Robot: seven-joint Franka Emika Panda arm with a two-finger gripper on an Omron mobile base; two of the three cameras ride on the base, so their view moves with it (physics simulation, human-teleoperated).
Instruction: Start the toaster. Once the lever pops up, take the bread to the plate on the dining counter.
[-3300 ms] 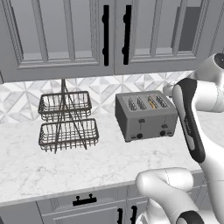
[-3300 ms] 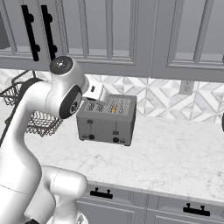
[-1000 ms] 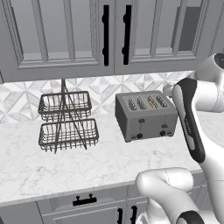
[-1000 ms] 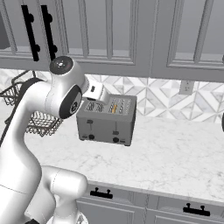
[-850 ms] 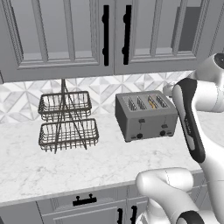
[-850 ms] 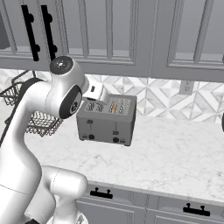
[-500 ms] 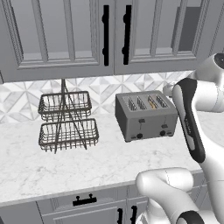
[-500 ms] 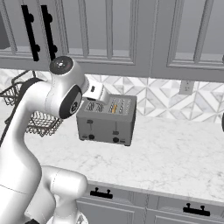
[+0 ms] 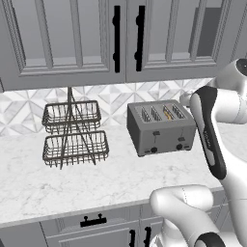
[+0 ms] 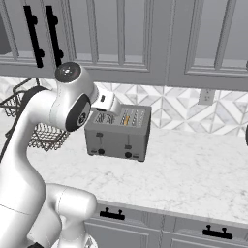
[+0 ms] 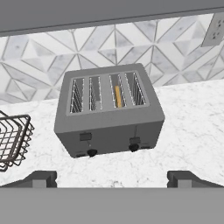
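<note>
Jaws spread wide, empty, hovering at 6 o'clock of toaster (image 11: 109,111); bread (image 11: 117,96) seated in slot, awaiting lever (image 11: 134,140) pop-up.

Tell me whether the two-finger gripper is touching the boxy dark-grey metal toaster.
Apart. In the hand view the open gripper has its tips at the bottom edge, with bare marble worktop between them and the toaster.
</note>
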